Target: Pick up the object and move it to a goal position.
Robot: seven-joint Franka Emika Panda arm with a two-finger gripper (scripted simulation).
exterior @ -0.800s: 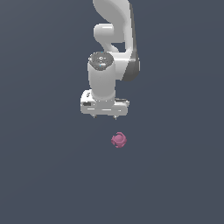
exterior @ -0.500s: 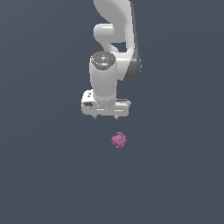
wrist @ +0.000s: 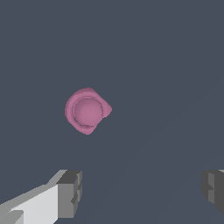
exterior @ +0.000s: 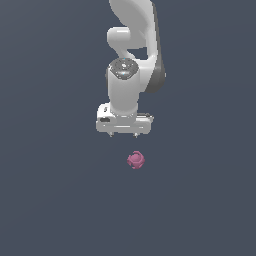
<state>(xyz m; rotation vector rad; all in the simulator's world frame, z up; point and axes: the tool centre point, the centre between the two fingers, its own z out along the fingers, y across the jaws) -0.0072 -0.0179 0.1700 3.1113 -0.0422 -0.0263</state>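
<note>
- Gripper [exterior: 123, 135]: the white Panda hand hangs over the flat grey floor [exterior: 45, 200], slightly toward the exterior view's left of the pink item. In the exterior view only two short finger tips show under the hand's body. The wrist view shows the two grey finger pads [wrist: 70, 192] set wide apart, with nothing between them, so the jaws are spread and hold nothing.
- Object [exterior: 135, 160]: the small magenta-pink knobbly lump lies on the floor, just beyond the finger tips and a little toward the exterior view's right of the hand's midline. In the wrist view the object [wrist: 87, 110] appears as a rounded body with a domed centre and bumpy rim. It lies apart from both pads, outside the gap between them and nearer one pad than the other.
- Arm [exterior: 137, 45]: the white links rise from the hand to the far upper edge of the exterior view, with the wrist pointing straight down.
- Task progress: by these views, nothing of the pick is done; the object is untouched and not yet bracketed by the fingers. What is probably left is to centre the hand over the object, lower it, grasp, lift, and carry to the goal. No goal marker is visible in either view.
</note>
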